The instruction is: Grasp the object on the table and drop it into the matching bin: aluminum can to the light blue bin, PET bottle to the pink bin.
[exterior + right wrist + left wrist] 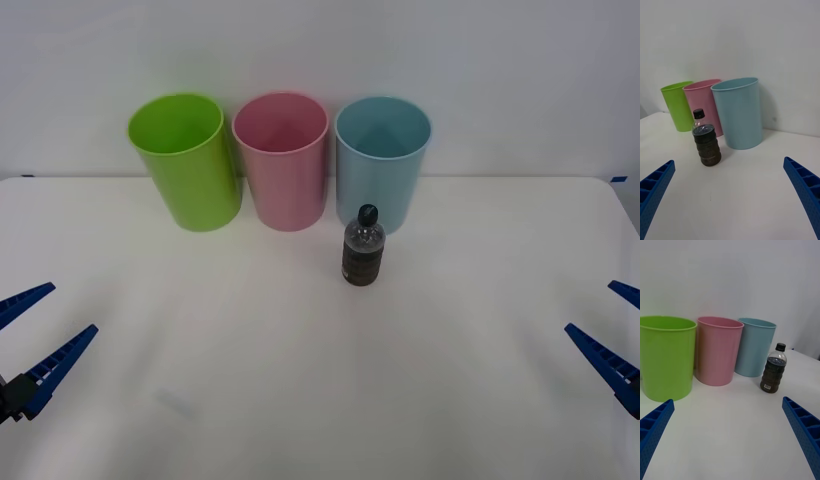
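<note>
While both grippers sit spread, holding nothing | PET bottle upright before light blue bin | pink bin beside

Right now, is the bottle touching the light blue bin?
Apart. The left wrist view shows bare white table between the PET bottle and the light blue bin; the bottle stands in front of it.
</note>
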`<action>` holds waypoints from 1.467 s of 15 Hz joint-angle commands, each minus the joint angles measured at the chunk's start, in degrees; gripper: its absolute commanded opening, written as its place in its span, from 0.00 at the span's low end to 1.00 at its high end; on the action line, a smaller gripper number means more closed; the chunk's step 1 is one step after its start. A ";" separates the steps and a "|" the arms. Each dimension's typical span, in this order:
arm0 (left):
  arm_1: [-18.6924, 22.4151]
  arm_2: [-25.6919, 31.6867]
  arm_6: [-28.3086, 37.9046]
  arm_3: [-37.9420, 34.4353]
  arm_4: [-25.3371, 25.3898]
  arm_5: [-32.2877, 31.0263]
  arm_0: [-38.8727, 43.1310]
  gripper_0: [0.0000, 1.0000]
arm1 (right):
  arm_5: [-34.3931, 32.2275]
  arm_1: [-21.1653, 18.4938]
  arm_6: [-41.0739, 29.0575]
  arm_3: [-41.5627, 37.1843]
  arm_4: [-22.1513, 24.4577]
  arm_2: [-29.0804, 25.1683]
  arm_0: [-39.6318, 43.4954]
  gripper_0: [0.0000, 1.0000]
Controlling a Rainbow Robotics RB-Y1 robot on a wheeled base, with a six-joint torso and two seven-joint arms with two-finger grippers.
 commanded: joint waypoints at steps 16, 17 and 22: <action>0.00 0.00 0.00 0.00 0.00 0.00 0.00 1.00 | 12.52 0.50 4.83 0.34 7.40 13.39 -1.63 1.00; 0.00 0.00 0.00 0.00 0.00 0.00 0.00 1.00 | 14.10 0.59 5.45 0.34 7.40 14.88 -2.07 1.00; 0.00 0.00 0.00 0.00 0.00 0.00 0.00 1.00 | 23.59 0.59 8.53 0.34 7.40 23.32 -4.62 1.00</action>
